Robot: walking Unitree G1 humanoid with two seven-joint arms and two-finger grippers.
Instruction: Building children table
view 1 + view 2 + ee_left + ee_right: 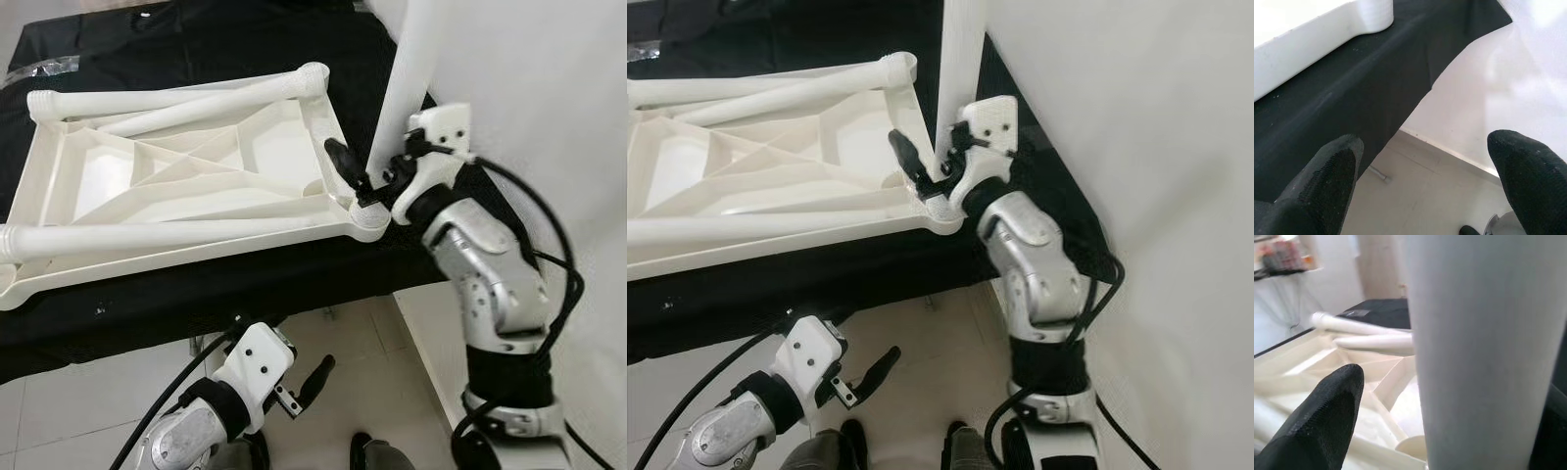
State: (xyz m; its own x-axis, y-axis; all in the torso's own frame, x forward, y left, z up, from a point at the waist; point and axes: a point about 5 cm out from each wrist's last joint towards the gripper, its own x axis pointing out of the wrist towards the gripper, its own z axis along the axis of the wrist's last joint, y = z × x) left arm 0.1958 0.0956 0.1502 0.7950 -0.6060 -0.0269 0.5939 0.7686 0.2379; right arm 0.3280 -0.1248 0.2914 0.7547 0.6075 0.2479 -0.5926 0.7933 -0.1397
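Broadly, a black-covered work table (245, 294) took up most of the scene, standing on a pale tiled floor (88, 401) beside a white wall (549, 88). On the black cloth lay the white plastic tabletop (176, 181) of the children's table, upside down with its ribbed underside showing. Three loose white legs lay across it: one along the far edge (176, 98), one slanting just beneath that (186, 113), and one along the near edge (176, 235).

A fourth white leg (407, 78) stood upright at the tabletop's near right corner, its lower end at the corner socket (367, 223). The right gripper (367, 181) was at that leg's base, its two black fingers spread to either side of the tube; one finger (1327, 416) sat on the tabletop side, just beside the leg, while the other was mostly hidden behind the tube.

The left gripper (304, 387) hung low in front of the table's near edge, over the floor, fingers (1322, 181) wide apart and holding nothing.
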